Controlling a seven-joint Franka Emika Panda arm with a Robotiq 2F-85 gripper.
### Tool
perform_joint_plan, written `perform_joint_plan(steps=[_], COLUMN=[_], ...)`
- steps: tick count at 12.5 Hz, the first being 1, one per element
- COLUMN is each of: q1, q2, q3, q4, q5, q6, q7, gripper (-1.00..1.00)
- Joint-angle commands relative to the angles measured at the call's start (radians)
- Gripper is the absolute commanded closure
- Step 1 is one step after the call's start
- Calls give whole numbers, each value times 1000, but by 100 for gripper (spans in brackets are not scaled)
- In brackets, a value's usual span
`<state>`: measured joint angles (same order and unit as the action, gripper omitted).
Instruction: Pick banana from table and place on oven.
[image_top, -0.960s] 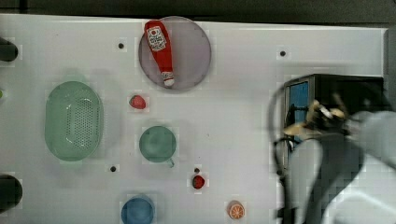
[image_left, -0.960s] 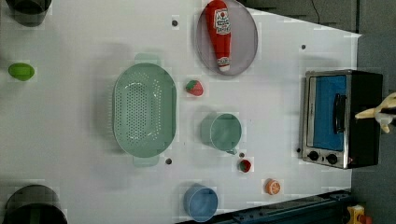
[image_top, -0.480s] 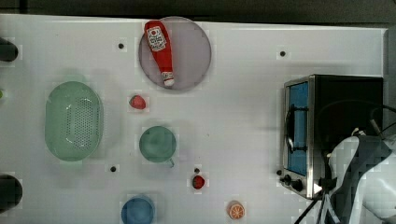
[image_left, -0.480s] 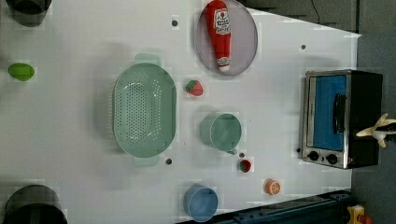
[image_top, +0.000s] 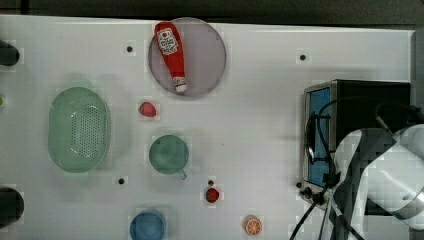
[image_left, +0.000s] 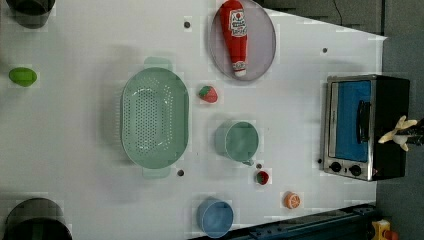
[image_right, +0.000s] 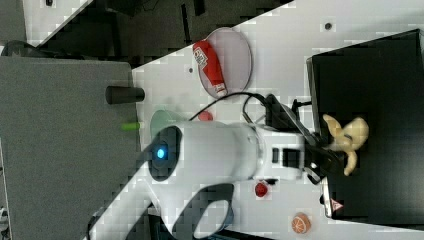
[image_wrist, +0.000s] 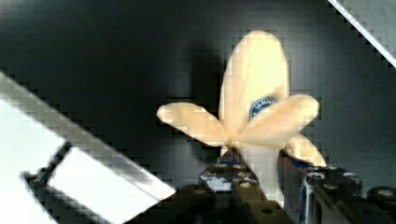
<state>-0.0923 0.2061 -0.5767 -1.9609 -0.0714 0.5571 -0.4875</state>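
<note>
This looks like a robot test bench in a lab, not a real kitchen. A bare white table (image_left: 300, 100) with small dark holes carries toy-like kitchen goods spread well apart: a toaster oven (image_left: 365, 127), a green colander (image_left: 154, 122), a ketchup bottle (image_left: 236, 35) on a plate (image_left: 262, 45), cups and plastic fruit. A white robot arm (image_right: 210, 155) with loose cables leans over it, beside a grey panel (image_right: 65, 140).

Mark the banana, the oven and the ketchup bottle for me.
banana (image_right: 350, 134): right view, pale body.
oven (image_left: 391, 100): left view, black top panel.
ketchup bottle (image_top: 168, 42): top view, label on the red body.
</note>
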Motion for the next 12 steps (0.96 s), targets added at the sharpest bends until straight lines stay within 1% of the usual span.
perform_joint_plan(steps=[1, 5, 6, 8, 9, 11, 12], q1=[18, 21, 25, 48, 65, 102, 118], q2=[-34, -34, -37, -62, -86, -160, -206], q3=[-14, -5, -2, 37, 75, 183, 244], q4=[17, 17, 19, 41, 57, 76, 76], q5=[8, 6, 6, 6, 9, 38, 57], q6=[13, 0, -6, -44, -99, -214, -242], q7=[-22, -22, -23, -23, -23, -14, 24], gripper=[1, -89, -100, -100, -100, -100, -100])
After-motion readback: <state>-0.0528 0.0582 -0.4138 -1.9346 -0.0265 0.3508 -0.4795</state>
